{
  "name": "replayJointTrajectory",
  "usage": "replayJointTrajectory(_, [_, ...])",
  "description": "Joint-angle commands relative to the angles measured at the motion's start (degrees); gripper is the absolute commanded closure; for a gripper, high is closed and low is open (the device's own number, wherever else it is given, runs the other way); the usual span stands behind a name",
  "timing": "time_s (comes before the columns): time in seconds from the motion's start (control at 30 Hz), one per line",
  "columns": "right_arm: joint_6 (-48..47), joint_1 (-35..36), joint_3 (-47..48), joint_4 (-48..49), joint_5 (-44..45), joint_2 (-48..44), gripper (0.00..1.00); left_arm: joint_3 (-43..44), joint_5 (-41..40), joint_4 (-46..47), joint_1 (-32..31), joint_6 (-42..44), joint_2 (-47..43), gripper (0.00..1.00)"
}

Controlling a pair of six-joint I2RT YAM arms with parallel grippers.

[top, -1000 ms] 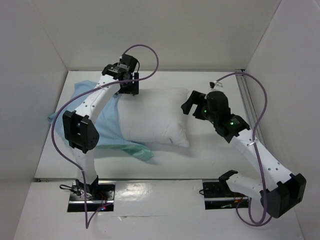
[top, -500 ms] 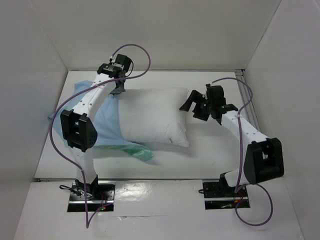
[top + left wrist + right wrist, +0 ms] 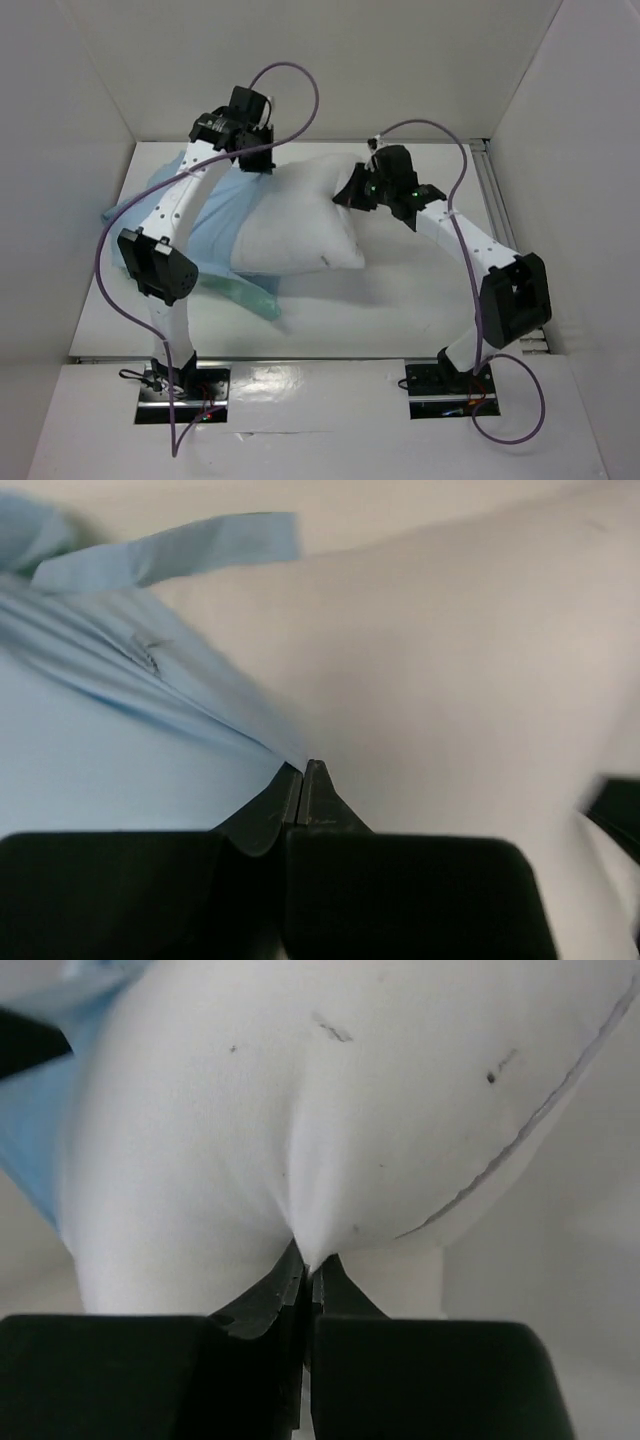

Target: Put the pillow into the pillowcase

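Compared with one second ago, note right gripper (image 3: 352,196) advanced leftward onto the pillow (image 3: 300,225), left gripper (image 3: 256,162) raised and shifted slightly, both closed from wide apart, and pillow shoved left and bunched upward. Confirm right gripper clamped on a small pucker of white cover at the right end of the pillow. Confirm left gripper pressed together at the far left corner, at the junction of light blue pillowcase (image 3: 205,215) and pillow. Judging by folds converging on the tips, take a thin edge of pillowcase as pinched. Locate pillow in the middle of the bench (image 3: 420,300), left end overlapping the pillowcase; unable to tell whether any part already inside. Expect possible loss of the right-hand pinch under load, given so little cover held and soft filling free to sag away. Suspect both layers of pillowcase, or pillow cover as well, caught at the left, leaving no mouth to enter. Guard against pushing pillow and pillowcase together across the bench instead of one into the other. Watch for bunched filling jamming at the opening.
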Motion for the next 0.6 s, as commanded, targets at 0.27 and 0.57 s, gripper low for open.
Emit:
replayJointTrajectory(0.27, [-1.10,4.82,0.41,3.48,12.31,-19.92,1.00,9.27,40.87,24.60,-16.11,-14.19,-9.46,1.00])
replayJointTrajectory(0.57, [12.88,8.07,-29.58,12.01,22.67,-20.54,1.00,6.79,38.69,27.07,-20.25,-15.95,-3.05,1.00])
